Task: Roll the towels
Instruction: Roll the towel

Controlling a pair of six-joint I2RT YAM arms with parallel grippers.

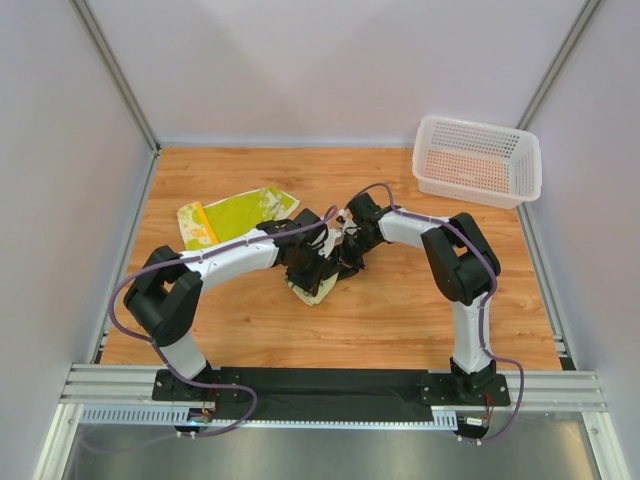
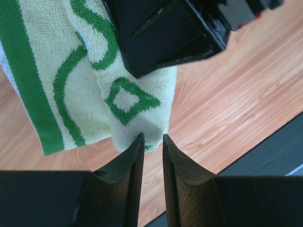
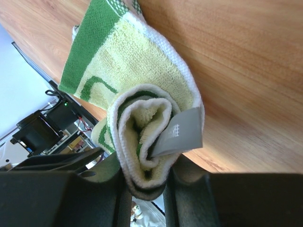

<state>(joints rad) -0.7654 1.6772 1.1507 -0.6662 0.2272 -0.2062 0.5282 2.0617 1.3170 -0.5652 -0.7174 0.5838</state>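
A: Where's the pale yellow terry towel with green markings (image 3: pixel 142 85)?
B: In the middle of the tabletop (image 1: pixel 400 320), partly rolled. The right claw (image 3: pixel 147 182) is clamped on the rolled end, beside a grey label (image 3: pixel 182 132).
A: And the left claw (image 2: pixel 152 138)?
B: Its tips are nearly together, at the towel's lower fold. Whether they nip any cloth, I cannot tell.

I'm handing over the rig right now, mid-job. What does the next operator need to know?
Left end effector: tips nearly together at the lower corner of the partly rolled towel.
Right end effector: shut on that towel's rolled end, by its grey label.
Things: this towel in the middle, tail unrolled; second towel flat, far left; basket far right.
Done: roll started on one towel.
To do: finish that roll, then roll the second towel.
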